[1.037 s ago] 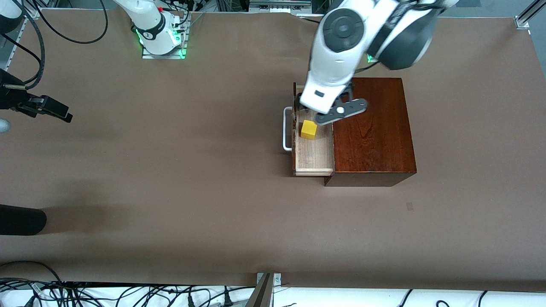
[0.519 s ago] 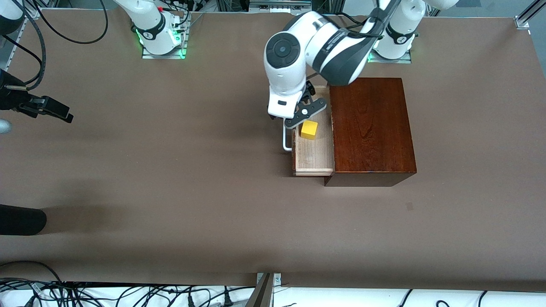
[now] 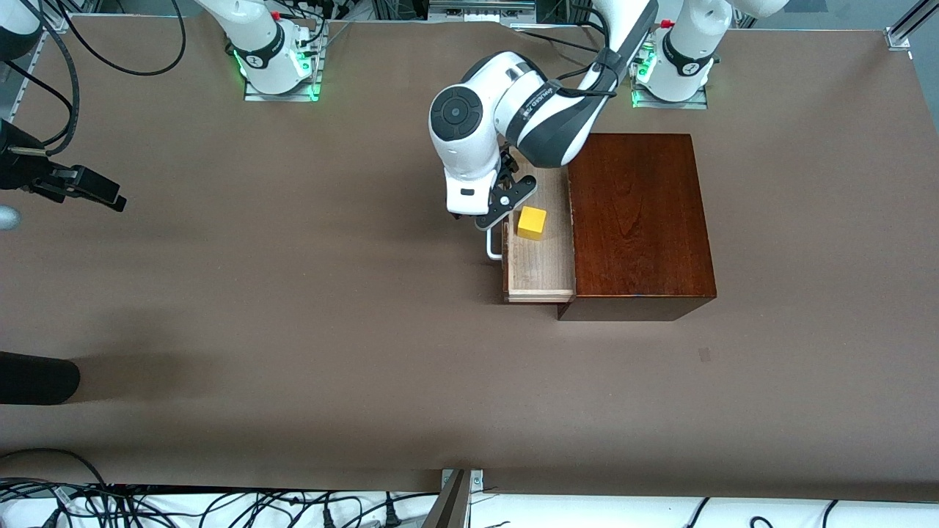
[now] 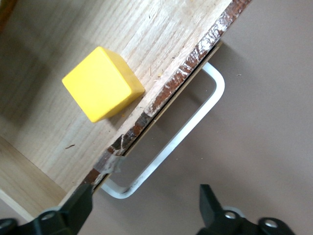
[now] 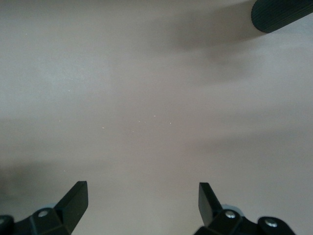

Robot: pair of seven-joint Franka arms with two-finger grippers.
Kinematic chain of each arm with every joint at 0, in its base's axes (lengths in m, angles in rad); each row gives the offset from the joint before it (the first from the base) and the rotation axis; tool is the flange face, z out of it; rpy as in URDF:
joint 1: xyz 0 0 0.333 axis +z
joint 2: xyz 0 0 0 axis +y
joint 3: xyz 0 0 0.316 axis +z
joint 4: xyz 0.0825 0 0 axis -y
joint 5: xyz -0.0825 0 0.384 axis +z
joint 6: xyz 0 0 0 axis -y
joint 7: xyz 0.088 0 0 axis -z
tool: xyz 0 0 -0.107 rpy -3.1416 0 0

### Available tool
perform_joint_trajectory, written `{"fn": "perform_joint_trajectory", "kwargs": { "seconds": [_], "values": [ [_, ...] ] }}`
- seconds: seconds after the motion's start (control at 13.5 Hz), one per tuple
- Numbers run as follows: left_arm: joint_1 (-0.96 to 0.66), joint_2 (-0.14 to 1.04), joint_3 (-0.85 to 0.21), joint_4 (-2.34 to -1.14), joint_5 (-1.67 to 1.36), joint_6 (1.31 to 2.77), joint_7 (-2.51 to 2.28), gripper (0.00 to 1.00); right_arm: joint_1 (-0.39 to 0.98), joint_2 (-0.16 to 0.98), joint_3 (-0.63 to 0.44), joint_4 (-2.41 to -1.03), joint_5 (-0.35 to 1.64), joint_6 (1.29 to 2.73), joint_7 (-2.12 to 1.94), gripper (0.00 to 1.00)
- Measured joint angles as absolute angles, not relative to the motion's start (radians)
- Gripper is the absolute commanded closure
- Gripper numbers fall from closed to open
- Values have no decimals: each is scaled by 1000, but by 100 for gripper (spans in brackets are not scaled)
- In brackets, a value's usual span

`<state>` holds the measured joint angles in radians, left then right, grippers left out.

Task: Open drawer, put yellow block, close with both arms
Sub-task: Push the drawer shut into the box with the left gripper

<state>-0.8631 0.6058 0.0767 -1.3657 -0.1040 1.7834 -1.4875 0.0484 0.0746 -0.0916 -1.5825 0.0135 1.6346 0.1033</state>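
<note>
The dark reddish-brown wooden box [image 3: 638,220] has its drawer [image 3: 543,268] pulled out toward the right arm's end of the table. The yellow block [image 3: 532,223] lies on the drawer's pale floor, close to the dark front; it also shows in the left wrist view [image 4: 102,83]. The white handle [image 3: 493,248] [image 4: 190,125] sticks out from the front. My left gripper [image 3: 491,211] [image 4: 144,208] is open and empty, over the handle's end, one finger by the drawer front. My right gripper [image 3: 92,191] [image 5: 142,200] is open and empty, waiting at the right arm's end of the table.
A black cylindrical object [image 3: 37,378] [image 5: 281,12] pokes in at the right arm's end of the table, nearer to the front camera than my right gripper. Cables lie along the table's edges. Brown table [image 3: 308,308] spreads around the box.
My left gripper has moved from over the open drawer out to the handle, away from the box. The yellow block stays in the drawer. The right arm has not moved.
</note>
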Motion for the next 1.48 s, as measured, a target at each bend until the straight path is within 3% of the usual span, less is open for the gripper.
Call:
{"fn": "perform_joint_trajectory", "kwargs": {
  "seconds": [0.15,1.48],
  "values": [
    [-863,612,73,-1364,-111,1806,-1512,100,48,75,-92,-1582,14,1635,103,0],
    [-786,625,64,-1357,-114,1862,-1528,100,48,82,-92,-1583,13,1635,103,0]
  ]
}}
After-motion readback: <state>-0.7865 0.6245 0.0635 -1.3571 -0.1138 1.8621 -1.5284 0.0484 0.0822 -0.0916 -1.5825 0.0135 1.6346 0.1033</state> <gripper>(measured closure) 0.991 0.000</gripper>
